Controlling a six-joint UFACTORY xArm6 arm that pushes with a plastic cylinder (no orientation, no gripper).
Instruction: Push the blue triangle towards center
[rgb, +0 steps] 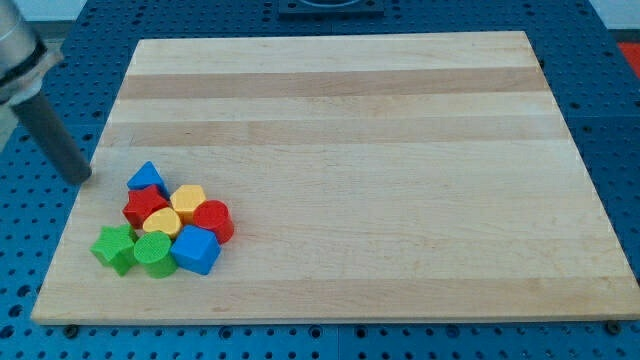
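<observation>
The blue triangle (147, 177) sits on the wooden board (380, 150) at the top of a tight cluster near the view's lower left. My tip (80, 177) is off the board's left edge, to the left of the blue triangle and apart from it. Below the triangle lie a red star (144, 205), a yellow hexagon-like block (188, 200), a red cylinder (213, 220), a yellow round block (161, 223), a blue cube (195, 249), a green star (113, 247) and a green cylinder (154, 255).
The board rests on a blue perforated table (40, 210). The rod's shaft (50, 135) rises toward the view's upper left corner.
</observation>
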